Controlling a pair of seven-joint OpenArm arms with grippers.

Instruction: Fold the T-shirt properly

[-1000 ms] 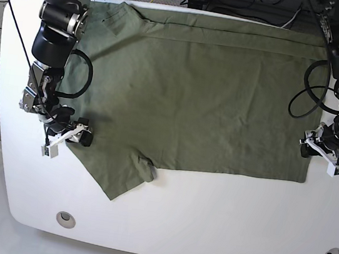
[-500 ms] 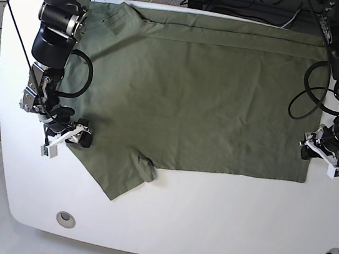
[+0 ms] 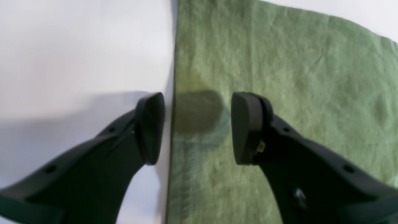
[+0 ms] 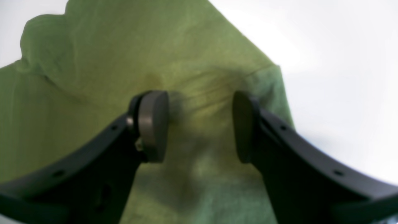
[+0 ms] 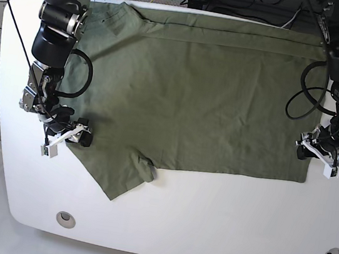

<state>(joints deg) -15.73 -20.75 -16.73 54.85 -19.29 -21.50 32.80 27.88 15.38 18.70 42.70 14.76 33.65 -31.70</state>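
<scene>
T-shirt (image 5: 192,98) edge between left jaws, sleeve between right jaws

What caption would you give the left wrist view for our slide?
Open left end effector straddling the straight edge of the olive T-shirt on the white table.

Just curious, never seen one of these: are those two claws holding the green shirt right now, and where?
Nothing is held. The left gripper is open over the T-shirt bottom hem; the right gripper is open above a sleeve.
</scene>
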